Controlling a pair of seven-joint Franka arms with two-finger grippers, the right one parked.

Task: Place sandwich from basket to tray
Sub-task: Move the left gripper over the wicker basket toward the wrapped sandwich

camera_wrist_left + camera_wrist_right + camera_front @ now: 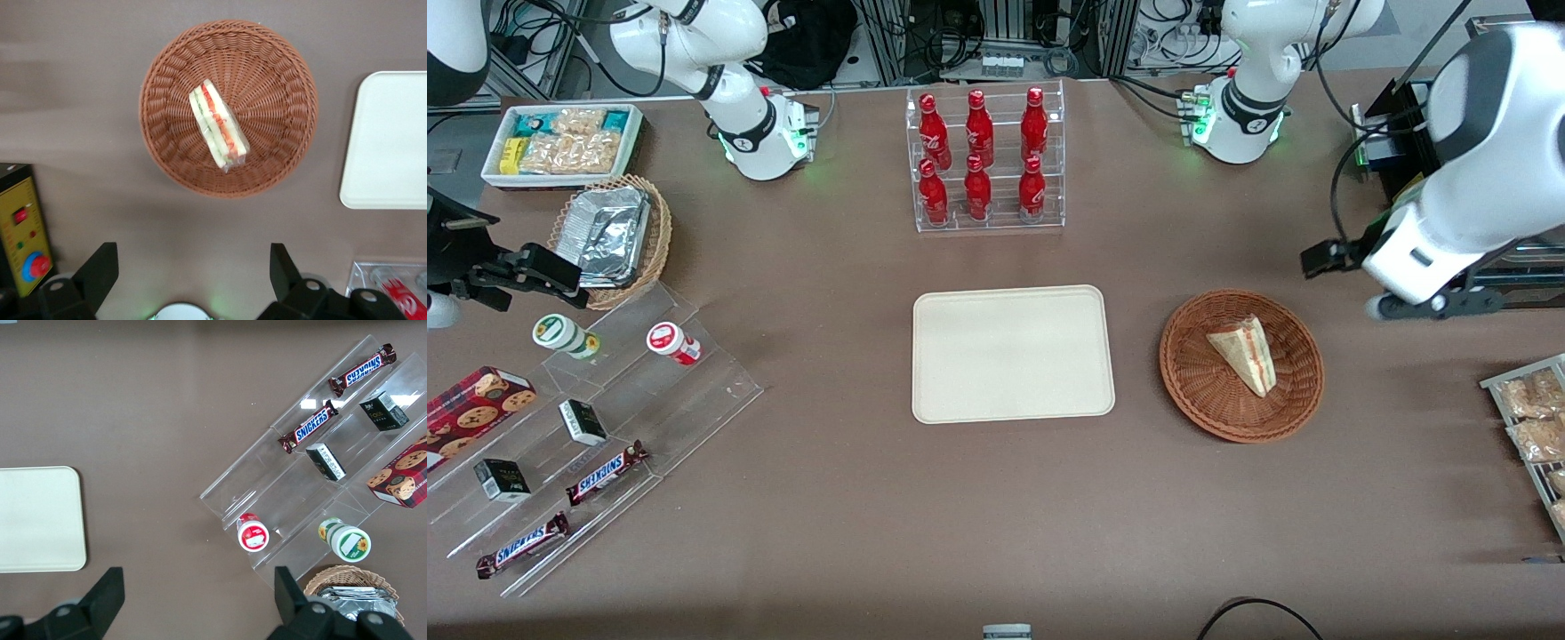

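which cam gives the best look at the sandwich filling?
Left wrist view: the sandwich lies in the basket with red and green layers facing the camera, the open hand high above. Front view shows mostly bread and a thin red edge. Right wrist view misses it.

sandwich (1247, 354): in the basket (1193, 384).
basket: beside the tray (1012, 354), toward the working arm's end.
bottle rack (984, 160): farther from the front camera than the tray.
gripper (193, 270): above the table, fingers spread, near the basket.
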